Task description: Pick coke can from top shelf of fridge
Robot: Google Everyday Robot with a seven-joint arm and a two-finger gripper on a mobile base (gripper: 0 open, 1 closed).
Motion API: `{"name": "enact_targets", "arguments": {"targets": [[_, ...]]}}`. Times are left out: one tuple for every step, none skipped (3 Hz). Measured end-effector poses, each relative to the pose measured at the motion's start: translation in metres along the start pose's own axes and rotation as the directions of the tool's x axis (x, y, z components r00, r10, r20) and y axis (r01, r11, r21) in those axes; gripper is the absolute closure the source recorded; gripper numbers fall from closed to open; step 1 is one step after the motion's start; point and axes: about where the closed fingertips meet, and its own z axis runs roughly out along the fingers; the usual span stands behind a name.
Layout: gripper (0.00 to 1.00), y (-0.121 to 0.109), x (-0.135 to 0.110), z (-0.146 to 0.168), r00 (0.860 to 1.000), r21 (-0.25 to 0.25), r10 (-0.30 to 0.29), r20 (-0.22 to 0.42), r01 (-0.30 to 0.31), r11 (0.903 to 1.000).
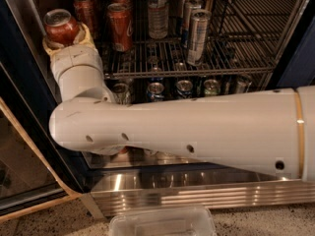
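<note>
The white arm (197, 127) reaches across the fridge (206, 193). Its hand (65, 39) grips the coke can (60, 27) at the left, in front of the top shelf (206, 69). The grab looks done. Next, I think: pull it out slowly.

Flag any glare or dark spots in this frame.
Camera view: dim, warm light; fridge dark at the back, glare bands on its steel base, soft sheen on the arm. The gripper, upper left by the top shelf, grips the coke can; its silver top catches light.
</note>
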Motion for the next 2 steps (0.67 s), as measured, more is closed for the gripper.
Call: {"name": "enact_targets", "arguments": {"targets": [[1.00,0.009,-0.021,-0.036,0.999,0.002,0.034,0.021,-0.034,0.9994],[1.00,0.014,-0.032,-0.056,0.999,0.013,0.029,0.030,-0.029,0.9995]]}}
